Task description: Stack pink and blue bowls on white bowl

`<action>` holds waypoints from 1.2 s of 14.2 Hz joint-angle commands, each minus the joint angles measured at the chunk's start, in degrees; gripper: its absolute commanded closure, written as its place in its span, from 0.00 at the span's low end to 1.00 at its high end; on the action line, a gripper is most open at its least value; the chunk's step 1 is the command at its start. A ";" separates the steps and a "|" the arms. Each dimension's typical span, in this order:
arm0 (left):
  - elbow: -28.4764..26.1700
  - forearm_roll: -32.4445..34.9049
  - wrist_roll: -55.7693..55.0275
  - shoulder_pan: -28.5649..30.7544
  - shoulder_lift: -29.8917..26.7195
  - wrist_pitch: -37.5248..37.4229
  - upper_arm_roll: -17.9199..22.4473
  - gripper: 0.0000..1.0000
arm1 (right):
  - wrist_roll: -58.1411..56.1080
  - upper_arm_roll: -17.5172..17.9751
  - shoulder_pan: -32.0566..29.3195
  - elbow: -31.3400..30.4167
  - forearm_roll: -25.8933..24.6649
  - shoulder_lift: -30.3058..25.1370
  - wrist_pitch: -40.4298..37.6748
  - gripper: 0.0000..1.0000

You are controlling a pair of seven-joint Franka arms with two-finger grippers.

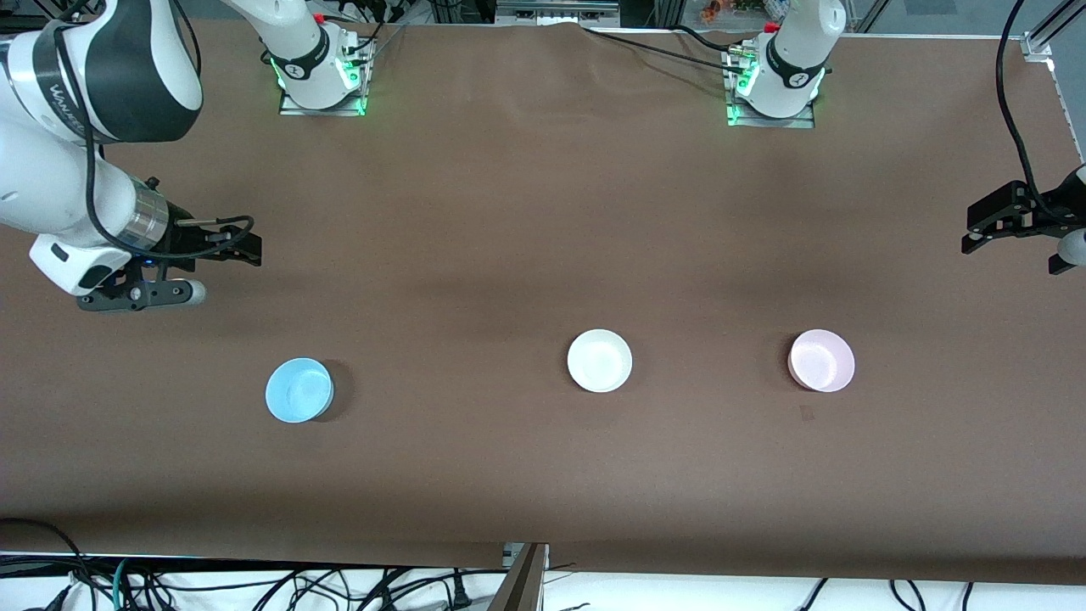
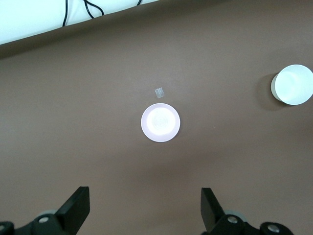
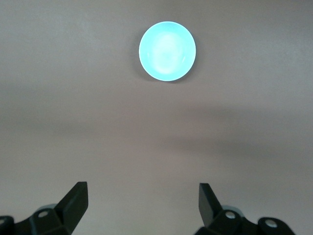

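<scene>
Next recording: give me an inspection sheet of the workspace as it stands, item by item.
Surface: brown table cover, a small pale scrap beside the pink bowl.
Job's things: blue bowl, white bowl and pink bowl stand apart in a row, none stacked.
Clutter: nothing seen.
Grippers: left gripper open, empty, up over the table's end near the pink bowl; right gripper open, empty, up near the blue bowl.
Cables: black cables by the bases; more under the table's near edge.
Surroundings: metal frame.

Even overhead light left soft shadows beside the blue bowl [image 1: 298, 389], while both wrist views showed the bowls glaring, washed out.
</scene>
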 commanded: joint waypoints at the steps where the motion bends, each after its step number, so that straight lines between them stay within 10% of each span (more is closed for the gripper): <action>1: 0.83 1.00 -0.24 -0.15 0.34 -0.09 0.01 0.00 | 0.86 0.04 0.04 -0.57 0.09 0.05 1.26 0.00; 17: 0.83 0.92 -0.24 -0.06 0.34 -0.09 0.01 0.00 | -0.28 -1.81 -0.22 -2.24 0.09 -6.89 -6.38 0.00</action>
